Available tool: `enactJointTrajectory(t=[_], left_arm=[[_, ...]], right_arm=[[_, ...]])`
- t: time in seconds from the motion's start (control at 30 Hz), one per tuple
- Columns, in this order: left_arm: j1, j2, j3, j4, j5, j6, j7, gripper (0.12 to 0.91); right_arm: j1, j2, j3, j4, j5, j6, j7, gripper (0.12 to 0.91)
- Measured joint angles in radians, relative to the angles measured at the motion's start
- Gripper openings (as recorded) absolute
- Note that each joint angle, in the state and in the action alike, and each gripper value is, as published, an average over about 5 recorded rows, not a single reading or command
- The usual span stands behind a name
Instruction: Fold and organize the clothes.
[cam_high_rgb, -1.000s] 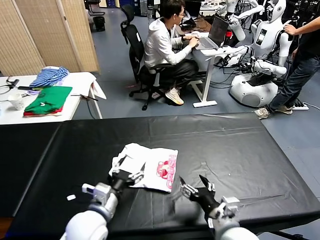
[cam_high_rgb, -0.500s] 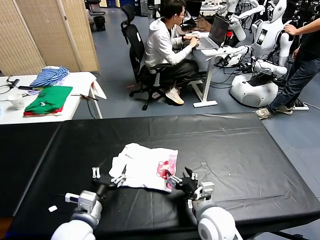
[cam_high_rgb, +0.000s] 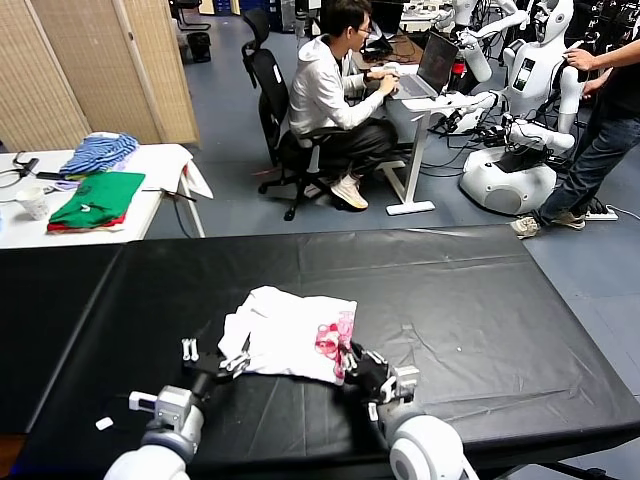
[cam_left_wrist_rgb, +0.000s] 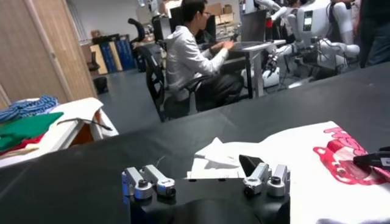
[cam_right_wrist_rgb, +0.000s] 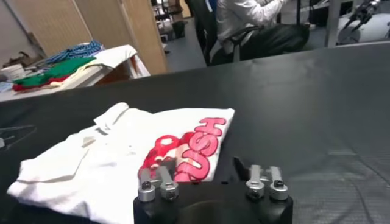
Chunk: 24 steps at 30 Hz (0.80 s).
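White T-shirt (cam_high_rgb: 290, 340) with pink print: loosely folded on the black table (cam_high_rgb: 480, 320), print face up, graphic toward the right gripper's side.

Right gripper (cam_high_rgb: 362, 368): at the shirt's near right corner, beside the pink print; fingers partly open, closing. The corner's edge meets the fingertips, but whether cloth is pinched between them cannot be told.

Left gripper (cam_high_rgb: 215, 358): fingers spread wide, nothing held; fingertips just short of the shirt's near left edge, apart from the cloth.

Beyond both grippers, past the table: seated person (cam_high_rgb: 335, 95) at a laptop. Far to the left gripper's outer side: white side table (cam_high_rgb: 150, 165) bearing a green folded garment (cam_high_rgb: 98, 197) and blue striped cloth (cam_high_rgb: 98, 152).
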<state>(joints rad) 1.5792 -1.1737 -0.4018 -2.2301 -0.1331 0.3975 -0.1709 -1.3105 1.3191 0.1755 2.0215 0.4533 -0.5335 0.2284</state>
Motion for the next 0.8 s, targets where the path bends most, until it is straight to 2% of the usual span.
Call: enactJointTrajectory(t=[0.67, 0.7, 0.8], left_arm=[[0.030, -0.019, 0.003, -0.029, 0.016, -0.012, 0.003, 0.907], [0.032, -0.021, 0.003, -0.032, 0.017, -0.012, 0.003, 0.907], [0.040, -0.029, 0.004, -0.041, 0.023, -0.015, 0.004, 0.907]], right_arm=[[-0.003, -0.017, 0.083, -0.011, -0.035, 0.001, 0.017, 0.144], [-0.004, -0.015, 0.084, -0.011, -0.035, 0.000, 0.018, 0.158], [-0.010, -0.011, 0.085, -0.007, -0.037, 0.000, 0.022, 0.276]])
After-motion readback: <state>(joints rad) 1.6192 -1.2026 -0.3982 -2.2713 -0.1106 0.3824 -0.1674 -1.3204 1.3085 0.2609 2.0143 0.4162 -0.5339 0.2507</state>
